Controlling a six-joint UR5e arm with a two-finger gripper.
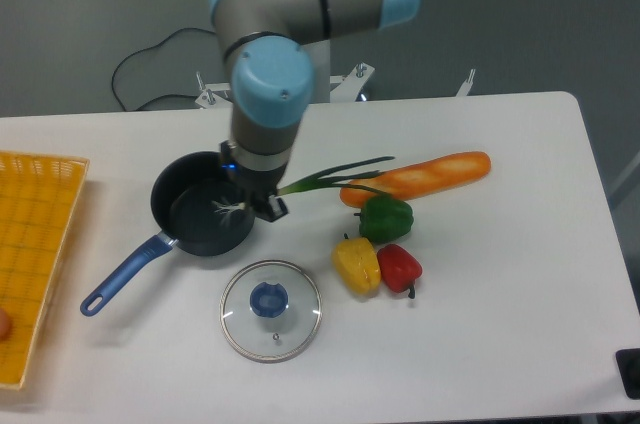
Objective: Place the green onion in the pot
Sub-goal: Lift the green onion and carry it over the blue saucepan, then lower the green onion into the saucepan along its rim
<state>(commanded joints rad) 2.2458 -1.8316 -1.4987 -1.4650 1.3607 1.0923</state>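
Sitting at the left edge of the worktop point(480, 344), a yellow tray point(35, 244) shows a small reddish thing at its near corner, mostly cut off. Right of it stands the pot point(195, 206), dark inside, its blue handle running toward the front left; the white rooted end of the green onion point(325, 177) hangs over its bowl. The gripper point(252, 206) is clamped on that stalk just beside the roots, above the pot's right rim, and the slender green leaves stretch rightward over the table toward the baguette point(430, 174). A glass lid point(272, 309) with a blue knob lies nearer the front edge. Further right, a green pepper point(386, 218), a yellow pepper point(356, 264) and a red pepper point(399, 267) cluster together below the baguette.
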